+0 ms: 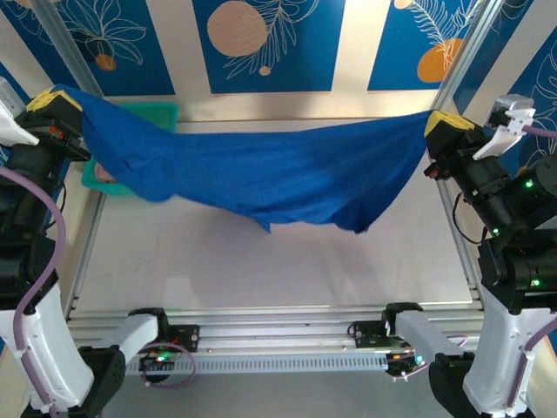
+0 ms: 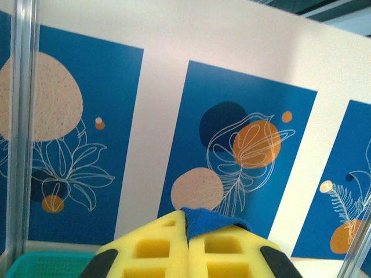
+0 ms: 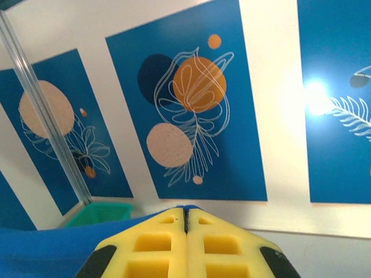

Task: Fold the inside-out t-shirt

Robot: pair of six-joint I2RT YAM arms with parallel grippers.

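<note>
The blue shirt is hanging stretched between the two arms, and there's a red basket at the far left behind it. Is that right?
Not quite: the basket is green, not red; the top view shows it. The blue shirt does hang stretched between the left arm and the right arm.

Left tool and right tool clamped, raised, far apart.

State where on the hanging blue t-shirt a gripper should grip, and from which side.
Grip the t-shirt at its outer ends, from either side, where the left gripper and right gripper pinch it. It sags in the middle, so probably only end grips keep it spread.
</note>
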